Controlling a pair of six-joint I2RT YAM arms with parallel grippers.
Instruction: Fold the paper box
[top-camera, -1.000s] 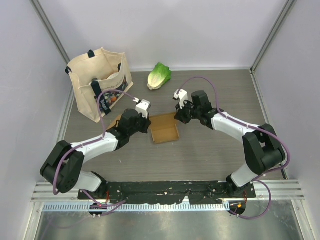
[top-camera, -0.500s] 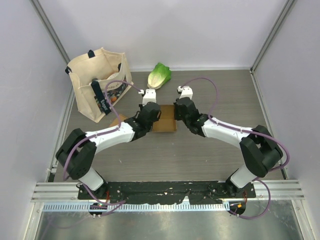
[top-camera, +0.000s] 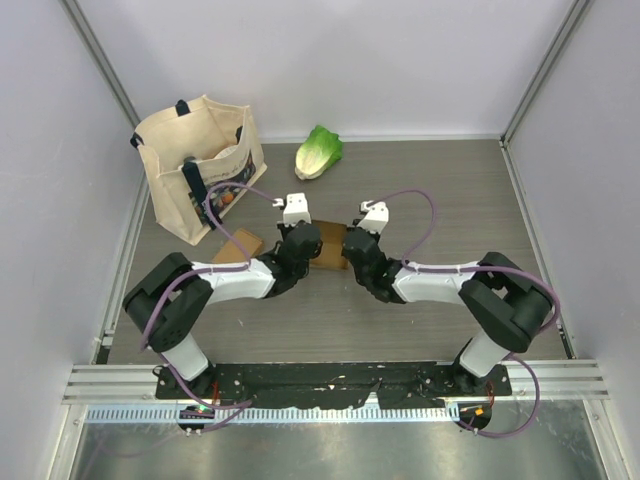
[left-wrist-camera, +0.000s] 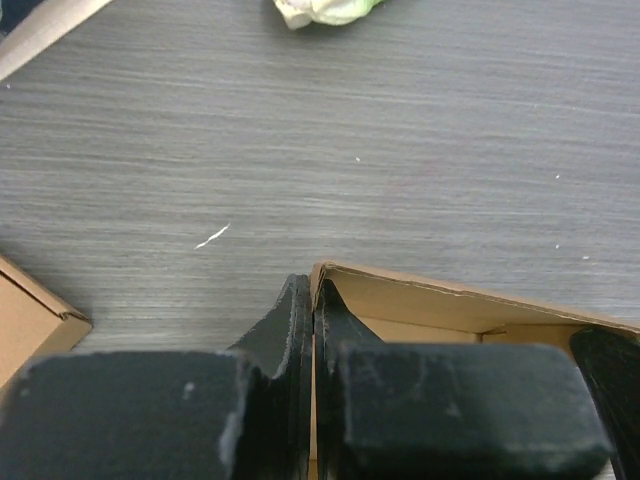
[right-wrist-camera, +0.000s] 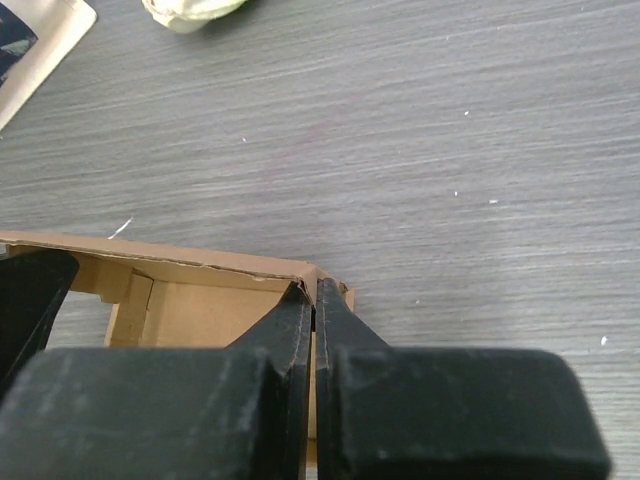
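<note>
Here, the left gripper (left-wrist-camera: 313, 300) and right gripper (right-wrist-camera: 314, 295) each pinch an opposite side wall of the paper box (top-camera: 328, 250), with the jaws clamped tight on the thin cardboard. The box sits open-topped directly between the two, its far wall just ahead of both pairs of fingertips. Gripping both walls at once likely serves to hold them upright while the folds are set. A lettuce (top-camera: 318, 152) lies well beyond the grippers, and a tote bag (top-camera: 195, 165) stands far off the left gripper's outer side.
</note>
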